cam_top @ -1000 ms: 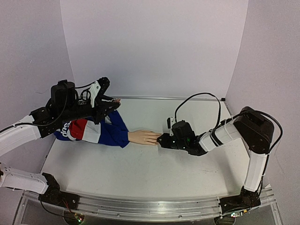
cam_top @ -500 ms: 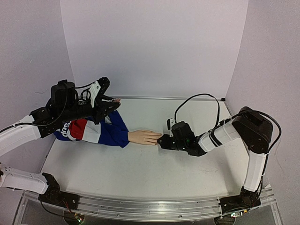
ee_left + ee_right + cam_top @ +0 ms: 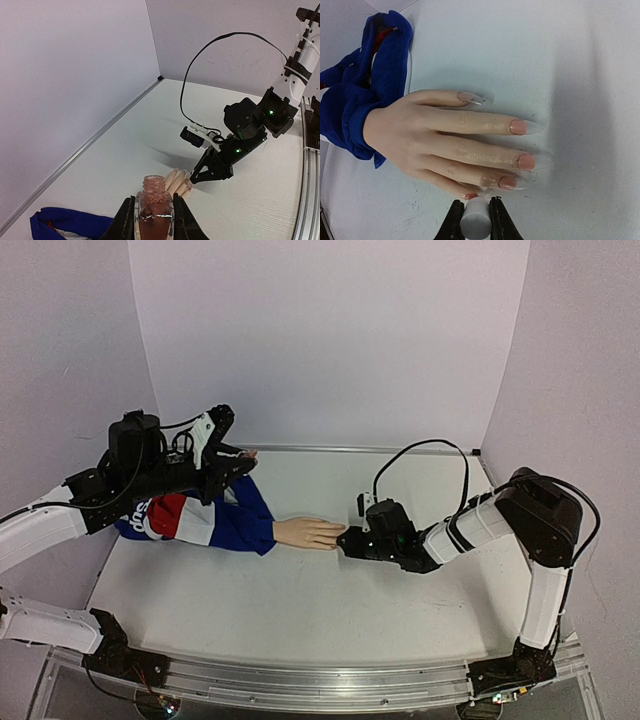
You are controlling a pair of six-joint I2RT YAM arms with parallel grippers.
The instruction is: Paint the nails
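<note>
A pale mannequin hand (image 3: 440,140) lies palm down on the table, its blue, red and white sleeve (image 3: 210,520) to the left. The nails (image 3: 525,161) show pink polish under long clear tips. My right gripper (image 3: 475,222) is shut on a white cap (image 3: 476,219), right at the little finger's nail (image 3: 470,196); the brush is hidden behind the cap. In the top view that gripper (image 3: 345,538) touches the fingertips. My left gripper (image 3: 154,220) is shut on an open pink bottle (image 3: 155,205), held upright above the sleeve, behind the hand.
The table (image 3: 300,610) is a white surface with a metal rail (image 3: 320,680) at the near edge. Pale walls close off the back and both sides. The right arm's black cable (image 3: 420,445) loops above its wrist.
Almost nothing: the right gripper's tip has edged slightly right at the fingertips. The left arm and bottle have stayed still.
</note>
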